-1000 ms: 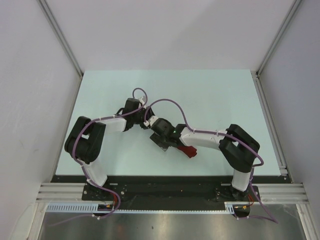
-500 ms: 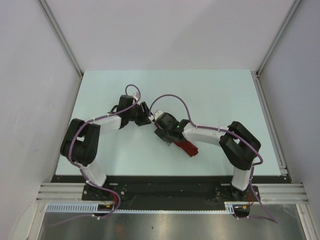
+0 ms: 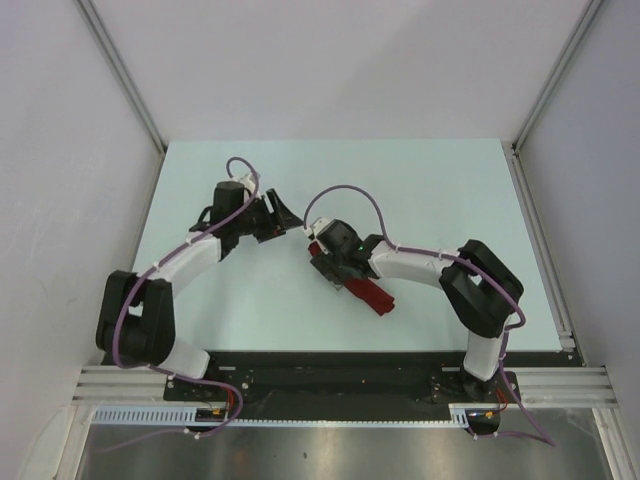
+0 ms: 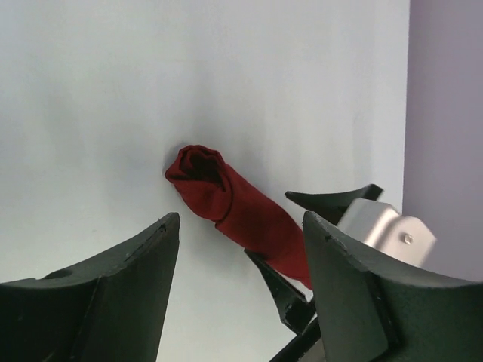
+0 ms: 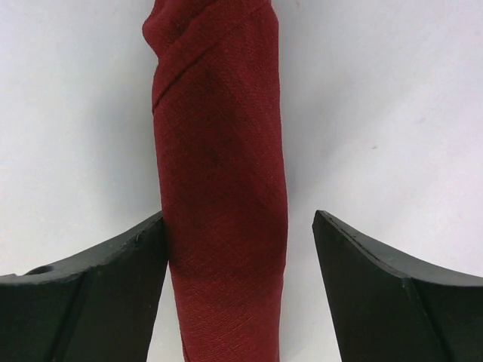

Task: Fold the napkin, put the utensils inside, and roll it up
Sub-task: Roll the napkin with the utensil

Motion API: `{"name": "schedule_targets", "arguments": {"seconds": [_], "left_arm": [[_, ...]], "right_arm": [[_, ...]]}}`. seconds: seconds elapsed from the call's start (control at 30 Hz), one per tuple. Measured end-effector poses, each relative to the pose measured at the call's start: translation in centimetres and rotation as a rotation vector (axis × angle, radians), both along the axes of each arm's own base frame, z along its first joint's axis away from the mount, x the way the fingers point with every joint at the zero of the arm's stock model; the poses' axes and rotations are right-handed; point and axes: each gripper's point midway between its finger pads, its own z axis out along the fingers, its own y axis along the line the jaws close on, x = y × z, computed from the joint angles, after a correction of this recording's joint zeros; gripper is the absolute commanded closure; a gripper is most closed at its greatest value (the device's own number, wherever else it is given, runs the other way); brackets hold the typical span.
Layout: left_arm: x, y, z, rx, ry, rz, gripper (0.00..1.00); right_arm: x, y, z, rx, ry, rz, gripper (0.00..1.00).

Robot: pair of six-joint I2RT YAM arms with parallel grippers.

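Left gripper: your left gripper [image 3: 279, 217] stands wide open with nothing between its fingers [image 4: 113, 298], and it is tilted and raised over the table [image 3: 430, 190].
Right gripper: your right gripper [image 5: 238, 219] is open too, with one finger on each side of the napkin [image 5: 219, 188] – it straddles the cloth and does not clamp it.
Right fingers: in the wrist view the left-hand finger [image 5: 90, 298] lies against the cloth or just beside it – you cannot tell which. Bare table shows between the cloth and the right-hand finger [image 5: 396, 302].
Napkin: you have a dark red napkin rolled into a tight tube. It lies flat on the pale table, near the middle and somewhat toward the near edge.
Napkin's lie: from above the tube runs on a slant. Its far end sticks out past the right gripper and its near end pokes out beside the right forearm.
Napkin's end: the left wrist camera looks at the tube's far end, where the layers curl round a dark hollow.
Spacing: the left gripper is clear of the napkin, which lies out ahead of its fingertips and apart from them.
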Motion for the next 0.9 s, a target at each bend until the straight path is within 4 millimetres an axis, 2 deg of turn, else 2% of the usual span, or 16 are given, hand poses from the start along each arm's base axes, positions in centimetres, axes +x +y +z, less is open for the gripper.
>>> {"name": "schedule_targets", "arguments": {"seconds": [0.13,0.2,0.33,0.43,0.5,0.53,0.7,0.83,0.9], "left_arm": [[-0.1,1.9,2.3,0.012,-0.049,0.036,0.23],[-0.2,3.1,3.4,0.02,-0.074,0.061,0.2],[-0.7,6.1,6.1,0.041,-0.141,0.124,0.14],[-1.8,8.2,8.7,0.062,-0.215,0.171,0.11],[-2.3,9.5,10.3,0.081,-0.267,0.202,0.07],[-2.9,10.1,11.3,0.1,-0.305,0.214,0.06],[-6.0,11.3,14.9,0.166,-0.448,0.228,0.0],[-9.1,11.7,17.8,0.192,-0.591,0.227,0.0],[-10.5,11.8,18.5,0.201,-0.636,0.23,0.0]], "right_arm": [[-0.9,0.4,0.0,0.076,0.073,0.037,0.12],[-1.5,0.9,1.1,0.138,0.099,0.056,0.09],[-2.5,2.0,5.7,0.307,0.101,0.097,0.07],[-2.4,1.8,9.1,0.438,0.086,0.091,0.07],[-1.8,0.5,11.1,0.53,0.076,0.052,0.07],[-1.3,-0.8,12.0,0.581,0.069,0.013,0.07],[0.1,-7.4,13.9,0.707,0.009,-0.18,0.07],[-0.6,-11.8,14.9,0.763,-0.06,-0.299,0.07],[-1.1,-13.7,15.9,0.789,-0.118,-0.343,0.06]]}}
